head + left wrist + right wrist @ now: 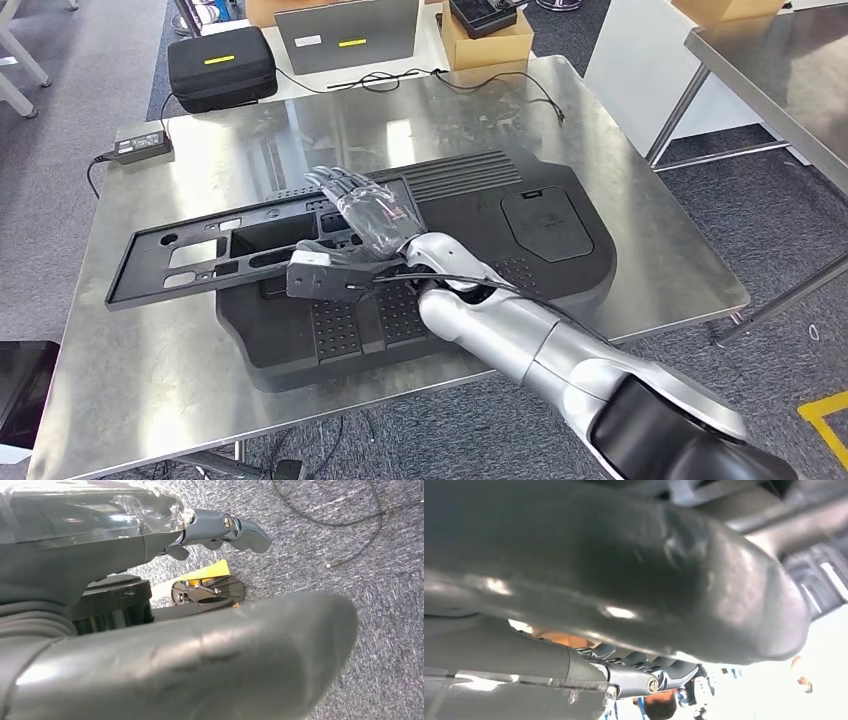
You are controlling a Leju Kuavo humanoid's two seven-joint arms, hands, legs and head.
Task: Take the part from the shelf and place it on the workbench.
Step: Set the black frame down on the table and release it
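**Parts on the steel workbench**

Steel workbench point(140, 390) fills the frame's centre. On it lies a long black frame part point(215, 248), left of centre, overlapping a larger black panel point(520, 240). Right hand point(365, 212) hovers above their overlap, fingers spread, holding nothing. Left hand point(220, 530): open and empty.

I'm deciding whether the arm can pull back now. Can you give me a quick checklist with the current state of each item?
1. Flat black frame part lies on the steel workbench: ok, its right end overlaps the big black panel.
2. Part fully inside the bench edges: ok.
3. Right hand has let go: ok, it lies over the part with fingers spread, and holds nothing.
4. Left hand holds nothing: ok, it hangs over the carpet.
5. Cables and power brick away from the arm: ok.
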